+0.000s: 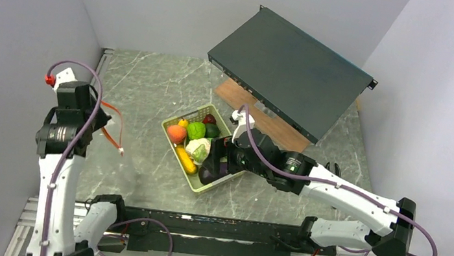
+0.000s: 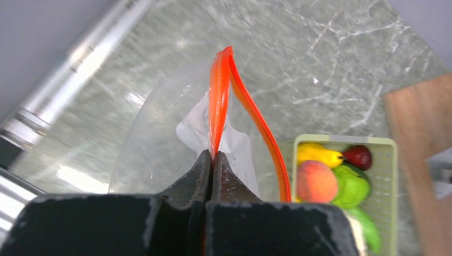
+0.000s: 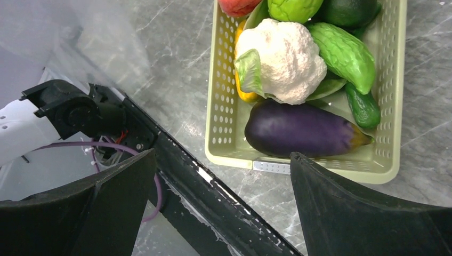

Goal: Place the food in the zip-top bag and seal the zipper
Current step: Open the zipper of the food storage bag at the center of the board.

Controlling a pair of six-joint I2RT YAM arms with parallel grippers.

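Marble table (image 2: pixel 346 64): left wrist and top external show left hand (image 2: pixel 212 157) pinching zipper (image 2: pixel 218 90).

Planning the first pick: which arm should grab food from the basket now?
Right. The right gripper hangs open over the basket, nearest the eggplant. The left gripper is shut on the zipper, holding the zip-top bag up off to the side, so it is occupied.

A grey marbled table (image 1: pixel 150 92) carries a pale green basket (image 3: pixel 221 106) near its middle and a wooden board (image 1: pixel 232 94) farther back.
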